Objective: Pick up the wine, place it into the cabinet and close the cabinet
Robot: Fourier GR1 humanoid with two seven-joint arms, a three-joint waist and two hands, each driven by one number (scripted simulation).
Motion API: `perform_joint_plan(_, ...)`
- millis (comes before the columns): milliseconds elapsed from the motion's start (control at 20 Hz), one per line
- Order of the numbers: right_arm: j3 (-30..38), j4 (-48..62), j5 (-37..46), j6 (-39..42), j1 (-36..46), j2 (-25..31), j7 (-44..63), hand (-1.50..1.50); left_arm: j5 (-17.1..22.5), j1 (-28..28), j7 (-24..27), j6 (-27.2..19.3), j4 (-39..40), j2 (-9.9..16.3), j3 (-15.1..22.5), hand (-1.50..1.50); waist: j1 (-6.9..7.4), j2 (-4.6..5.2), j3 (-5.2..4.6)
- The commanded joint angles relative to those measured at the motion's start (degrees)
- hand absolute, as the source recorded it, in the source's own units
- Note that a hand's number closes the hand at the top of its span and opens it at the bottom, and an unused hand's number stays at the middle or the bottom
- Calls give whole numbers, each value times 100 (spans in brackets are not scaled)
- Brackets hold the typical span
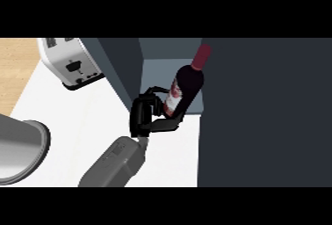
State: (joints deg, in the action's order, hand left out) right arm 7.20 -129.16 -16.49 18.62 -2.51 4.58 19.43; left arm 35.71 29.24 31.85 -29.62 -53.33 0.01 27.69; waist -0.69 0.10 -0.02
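A dark wine bottle (188,83) with a red neck and a white label stands tilted at the front of the open cabinet (156,68), its base near the front edge of the cabinet floor. My left hand (146,116) is shut on the bottle's lower part from the left; fingers (154,92) curl round the label and the thumb (170,124) sits under the base. The grey forearm (117,162) comes in from the lower left. The right hand shows nowhere.
The cabinet's dark left wall (123,66) stands just beside my hand. A large dark panel (259,110) fills the right side. A white toaster (71,61) sits at the back left and a grey metal pot (19,149) at the left edge of the white counter (77,114).
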Motion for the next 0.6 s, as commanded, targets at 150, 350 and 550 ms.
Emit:
perform_joint_plan(150,-158,-82,171,-30,-173,-173,-136,-150,1047,137,889,623,895,-1,49,150,-40,10,-2)
perform_joint_plan(350,-121,-133,57,18,-205,-99,-38,-150,1356,505,1013,974,1412,-1,-95,150,-45,9,-2)
perform_joint_plan(550,-217,163,256,23,-8,-108,-128,-150,1742,928,869,727,1470,-1,246,150,-56,9,-2)
